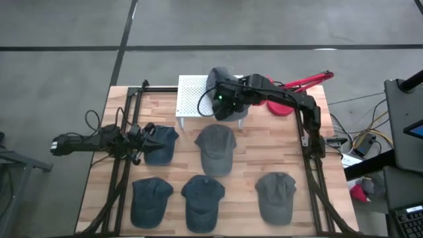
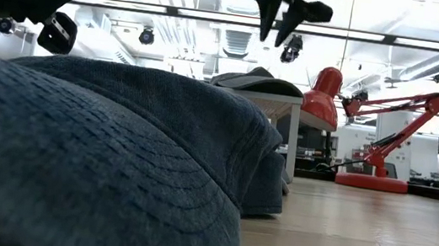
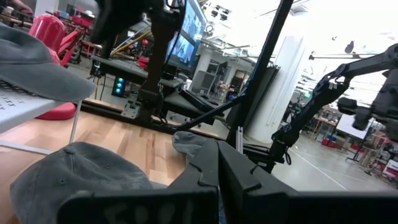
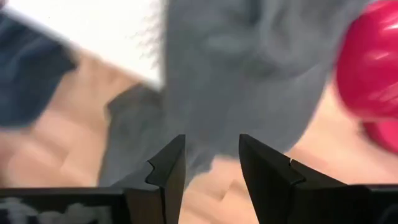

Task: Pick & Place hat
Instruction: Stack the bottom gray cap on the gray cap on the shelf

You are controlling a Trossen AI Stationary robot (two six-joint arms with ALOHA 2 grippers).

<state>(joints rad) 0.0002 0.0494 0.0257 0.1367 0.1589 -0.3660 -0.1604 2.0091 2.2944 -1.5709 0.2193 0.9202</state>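
Nearest the front table edge, two blue caps (image 1: 151, 200) and a grey cap (image 1: 275, 196) are lying in a row. Behind them, the left gripper (image 1: 140, 140) is waiting over another blue cap (image 1: 160, 144) at the left side, its fingers (image 3: 205, 165) pressed together on nothing. At centre a grey cap (image 1: 216, 149) is resting on the wood. Farther back, the right gripper (image 1: 225, 99) is hovering just above the white perforated stand (image 1: 190, 94), fingers (image 4: 171, 163) spread apart and empty, with a grey hat (image 4: 249, 68) lying on the stand directly beneath. A red desk lamp (image 1: 291, 92) is standing beyond. The hat is overhanging the stand's edge, so I judge it may slide off; a careless upward pull could also snag the fabric.
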